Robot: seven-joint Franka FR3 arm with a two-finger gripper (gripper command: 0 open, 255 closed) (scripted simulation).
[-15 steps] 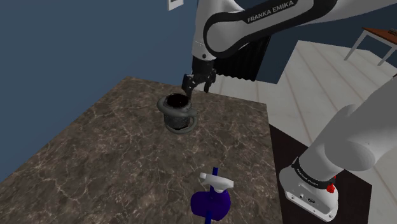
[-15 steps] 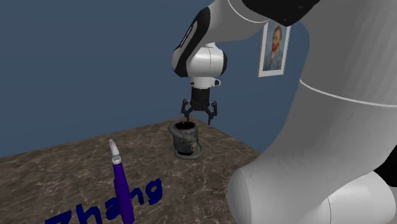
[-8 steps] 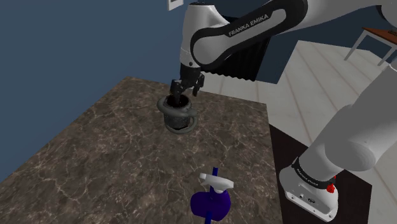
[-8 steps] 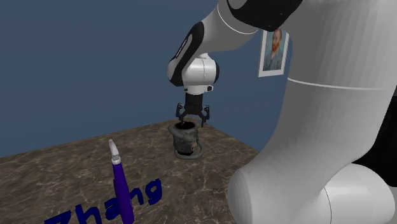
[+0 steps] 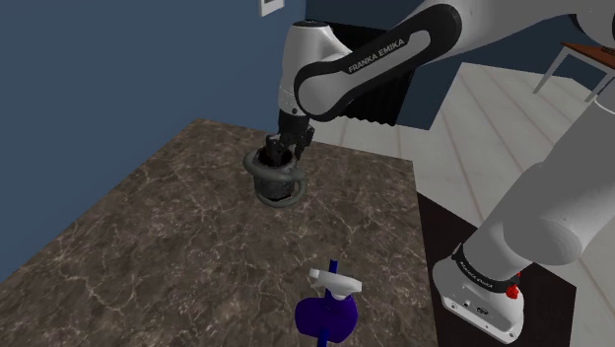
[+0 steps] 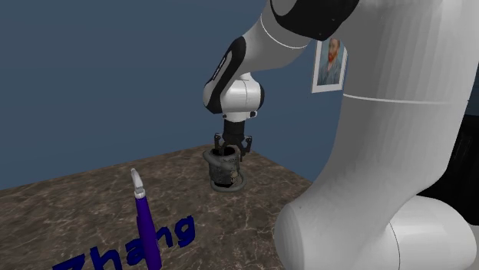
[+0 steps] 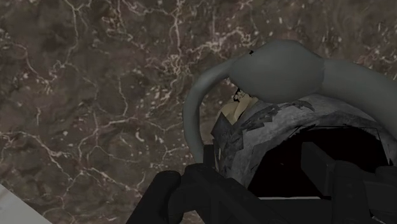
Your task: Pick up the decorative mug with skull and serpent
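The dark grey decorative mug ringed by a grey serpent (image 5: pixel 278 181) stands upright on the brown marbled surface (image 5: pixel 168 246), toward the far edge. The all-black gripper (image 5: pixel 277 154) sits at its rim, jaws released: one inside the mug, one outside the wall. Recommended: close squarely on the wall, clear of the serpent coil, then lift vertically. The inner jaw merges with the black interior. The skull detail is hard to make out.

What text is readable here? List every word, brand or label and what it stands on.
"FRANKA EMIKA": on the white arm, in the shoulder view.
"Zhang": blue letters standing on the marbled table, partly behind a purple bottle.
Small label on the arm's base: too small to read.
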